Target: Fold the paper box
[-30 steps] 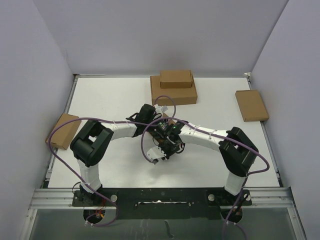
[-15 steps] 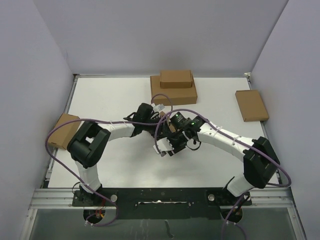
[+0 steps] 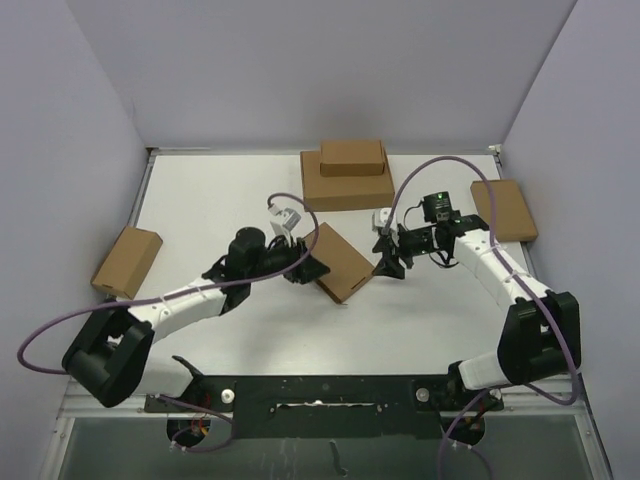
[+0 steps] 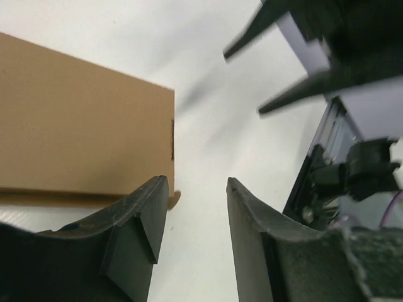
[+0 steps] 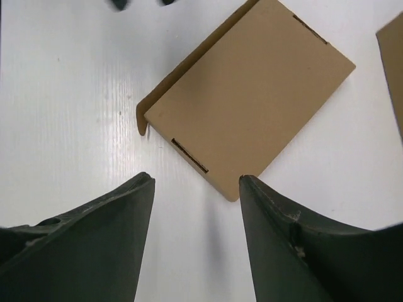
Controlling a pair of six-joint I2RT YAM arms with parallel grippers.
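The paper box [image 3: 340, 262] lies closed and flat on the white table, turned at an angle, between my two grippers. It is plain brown cardboard with slots along its edges. My left gripper [image 3: 306, 266] is at its left edge, open, with only table between the fingers. In the left wrist view the box [image 4: 82, 119] sits just beyond the left fingertip of that gripper [image 4: 197, 189]. My right gripper [image 3: 387, 264] is open a little to the right of the box. In the right wrist view the box [image 5: 249, 94] lies ahead of this gripper [image 5: 196, 181], apart from it.
Two stacked brown boxes stand at the back, a wide one [image 3: 347, 186] with a smaller one [image 3: 352, 156] on top. Another box [image 3: 503, 210] lies at the right edge and one [image 3: 127, 261] at the left edge. Purple walls enclose the table.
Both arms have drawn apart from the middle, where they were bunched over the box. The right gripper has opened and moved right. The box now lies uncovered.
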